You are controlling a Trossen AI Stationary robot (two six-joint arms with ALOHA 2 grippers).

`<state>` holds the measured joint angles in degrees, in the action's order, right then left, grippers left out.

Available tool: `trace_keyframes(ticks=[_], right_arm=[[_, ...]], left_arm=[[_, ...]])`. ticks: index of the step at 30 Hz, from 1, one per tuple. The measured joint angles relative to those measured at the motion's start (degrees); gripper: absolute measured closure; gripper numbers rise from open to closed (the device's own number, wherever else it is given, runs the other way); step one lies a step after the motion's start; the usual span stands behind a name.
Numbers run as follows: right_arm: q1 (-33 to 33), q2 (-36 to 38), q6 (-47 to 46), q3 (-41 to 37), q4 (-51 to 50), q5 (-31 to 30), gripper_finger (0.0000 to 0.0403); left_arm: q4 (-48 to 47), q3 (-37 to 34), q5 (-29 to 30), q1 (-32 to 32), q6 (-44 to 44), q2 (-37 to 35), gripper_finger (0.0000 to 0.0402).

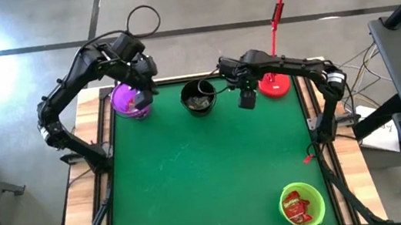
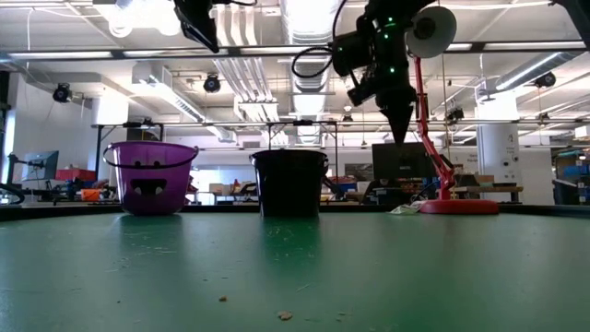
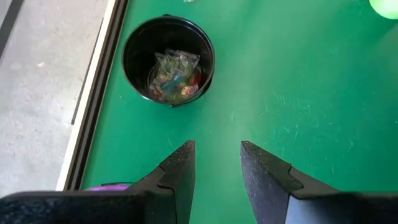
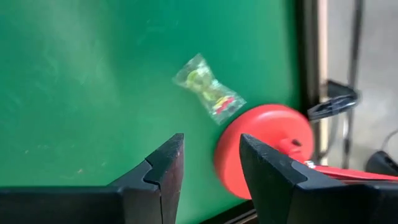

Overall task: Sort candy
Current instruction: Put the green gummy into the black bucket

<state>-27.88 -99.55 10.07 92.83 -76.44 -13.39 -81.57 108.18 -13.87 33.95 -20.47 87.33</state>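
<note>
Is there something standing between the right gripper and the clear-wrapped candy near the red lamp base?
Nothing visible blocks it. The right gripper hangs open above bare green mat, and the candy lies uncovered ahead, though right against the lamp base.

My lamp's red base [image 4: 264, 149] is partly hidden behind my right finger [image 4: 273, 180]; the purple bowl [image 3: 102, 186] barely shows beside my left finger [image 3: 177, 180].

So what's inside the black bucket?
The black bucket holds a little pile of candy in clear crinkly wrappers, with bits of red and orange showing. Whatever lies under that pile is hidden.
</note>
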Motion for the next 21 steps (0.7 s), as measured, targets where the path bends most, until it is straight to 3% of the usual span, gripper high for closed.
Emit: trace_keyframes(ticks=[8,21], right_arm=[[-1.33,-0.02,0.07,-5.26,0.48,2.89,0.0255],[-0.91,-0.02,-4.04,-5.13,4.73,3.35,0.0292]], left_arm=[[-0.97,0.0,0.0,0.0,0.02,0.0,0.0292],[-0.95,0.0,-0.02,0.0,0.4,0.0,0.0292]])
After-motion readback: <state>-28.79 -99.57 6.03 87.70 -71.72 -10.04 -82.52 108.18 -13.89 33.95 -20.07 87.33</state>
